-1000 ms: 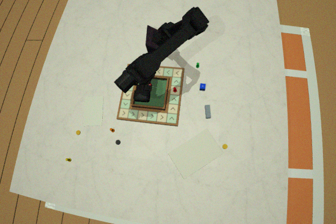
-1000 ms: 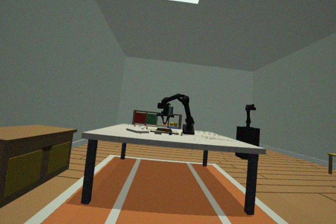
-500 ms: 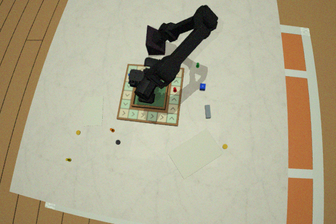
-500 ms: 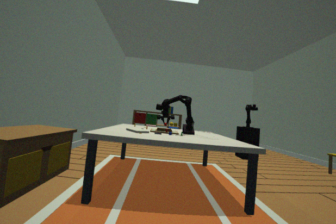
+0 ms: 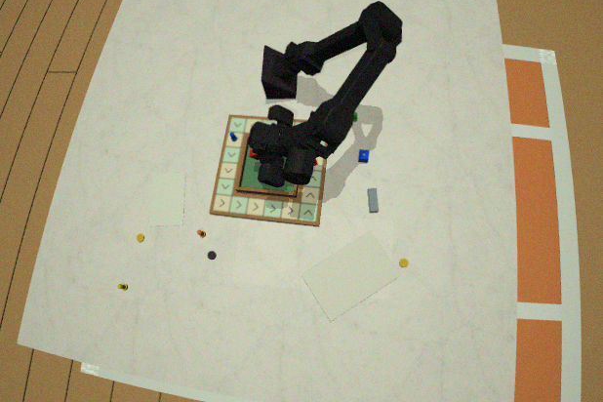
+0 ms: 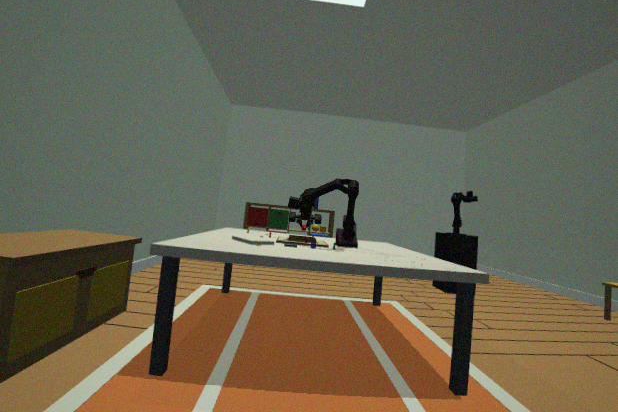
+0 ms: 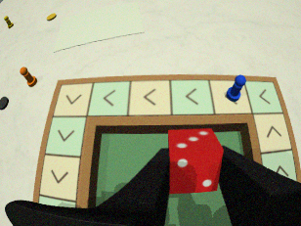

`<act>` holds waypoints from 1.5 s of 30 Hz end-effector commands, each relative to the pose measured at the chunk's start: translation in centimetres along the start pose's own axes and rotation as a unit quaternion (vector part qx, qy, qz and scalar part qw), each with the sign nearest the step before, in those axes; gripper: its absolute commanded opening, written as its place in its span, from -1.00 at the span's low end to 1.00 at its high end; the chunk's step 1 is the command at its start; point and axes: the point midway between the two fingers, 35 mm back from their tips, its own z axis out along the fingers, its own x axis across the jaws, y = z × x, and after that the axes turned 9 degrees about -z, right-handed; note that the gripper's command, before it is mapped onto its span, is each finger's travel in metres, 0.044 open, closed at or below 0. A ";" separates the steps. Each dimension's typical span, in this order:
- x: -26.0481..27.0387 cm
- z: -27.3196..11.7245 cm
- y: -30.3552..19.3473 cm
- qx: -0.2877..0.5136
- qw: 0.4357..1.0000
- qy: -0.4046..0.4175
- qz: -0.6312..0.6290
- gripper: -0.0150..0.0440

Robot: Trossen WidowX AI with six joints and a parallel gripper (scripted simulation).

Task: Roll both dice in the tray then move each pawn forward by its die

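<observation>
Now gripper (image 7: pixel 194 176) clamped on red die (image 7: pixel 193 159), above green tray (image 7: pixel 126 157), blue pawn (image 7: pixel 235 88) on arrow track.

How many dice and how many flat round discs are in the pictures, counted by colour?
red die: 1, held in the end effector
blue die: 1
yellow discs: 2
dark disc: 1
Total: 5

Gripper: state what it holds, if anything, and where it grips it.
The gripper holds the red die, fingers pressed on its two opposite side faces, above the green tray.
</observation>
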 end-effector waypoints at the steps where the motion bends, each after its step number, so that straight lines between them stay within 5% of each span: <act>1: 0.0 -0.6 0.3 -0.020 1.000 0.002 0.006 -0.49; 6: 0.4 -4.6 1.2 -0.020 1.000 0.002 0.006 -0.49; 32: 0.3 -4.4 1.0 -0.017 1.000 0.002 0.007 -0.49; 45: -0.2 -7.0 3.7 -0.021 1.000 0.002 0.006 0.67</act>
